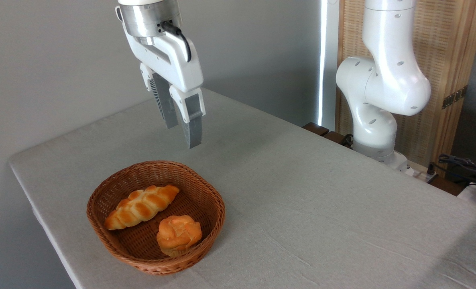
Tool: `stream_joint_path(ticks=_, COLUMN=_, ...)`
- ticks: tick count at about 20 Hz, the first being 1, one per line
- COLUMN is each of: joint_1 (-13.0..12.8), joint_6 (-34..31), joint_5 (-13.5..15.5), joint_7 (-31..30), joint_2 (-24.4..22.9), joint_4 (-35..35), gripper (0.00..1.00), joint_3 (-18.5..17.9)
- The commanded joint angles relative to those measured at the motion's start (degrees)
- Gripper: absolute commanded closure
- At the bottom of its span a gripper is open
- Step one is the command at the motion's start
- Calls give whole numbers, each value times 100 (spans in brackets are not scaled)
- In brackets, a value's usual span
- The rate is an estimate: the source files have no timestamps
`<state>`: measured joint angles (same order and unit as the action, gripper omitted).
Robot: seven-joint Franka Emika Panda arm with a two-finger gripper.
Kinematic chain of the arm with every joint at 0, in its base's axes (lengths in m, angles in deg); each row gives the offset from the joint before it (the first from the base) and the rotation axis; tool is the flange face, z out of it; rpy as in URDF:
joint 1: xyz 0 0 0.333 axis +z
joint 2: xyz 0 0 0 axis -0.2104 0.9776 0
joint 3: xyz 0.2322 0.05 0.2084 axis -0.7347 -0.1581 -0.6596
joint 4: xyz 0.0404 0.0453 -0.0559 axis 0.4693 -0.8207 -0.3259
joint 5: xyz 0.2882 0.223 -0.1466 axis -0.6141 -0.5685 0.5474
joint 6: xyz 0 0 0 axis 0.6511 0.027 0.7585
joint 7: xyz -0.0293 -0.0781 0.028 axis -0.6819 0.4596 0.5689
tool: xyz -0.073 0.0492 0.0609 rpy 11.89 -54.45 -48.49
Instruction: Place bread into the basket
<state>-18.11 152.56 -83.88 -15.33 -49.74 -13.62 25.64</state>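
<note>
Closest to me, near the front left corner of the grey cloth-covered worktop [322, 208], sits the reddish-brown wicker basket [206, 192], oval with a braided rim and sloping sides. Two pieces lie inside it. At the nearer side, towards the right, rests a small round puffy bun [179, 234], leaning close against the basket's wall. Just behind it and to the left lies the bread [141, 206], a long braided loaf with a golden-orange crust and paler seams, stretched diagonally across the basket floor with its pointed ends aimed at the near left and the far right. The loaf and the bun lie near each other, but I cannot tell whether they touch. Above and a little beyond the basket's far rim hangs the end effector [182, 134], empty, its two grey fingers [193, 130] pointing down with a wide gap between them, released and holding nothing. Farther back on the right, the arm's white base [376, 124] stands at the worktop's far edge, before a wooden slatted panel [450, 52].
</note>
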Motion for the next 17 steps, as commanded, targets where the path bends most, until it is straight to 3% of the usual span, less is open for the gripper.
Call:
stream_joint_path(ticks=1, joint_1=148, joint_6=-219, joint_5=-97, joint_7=-112, joint_2=110, joint_4=228, gripper=0, joint_3=41)
stream_joint_path(ticks=6, joint_1=175, joint_6=-175, joint_5=-422, joint_7=-77, joint_2=14, joint_4=228, gripper=0, joint_3=59)
stream_joint_path(ticks=17, joint_1=175, joint_6=-149, joint_5=-414, joint_7=-103, joint_2=14, joint_4=228, gripper=0, joint_3=15)
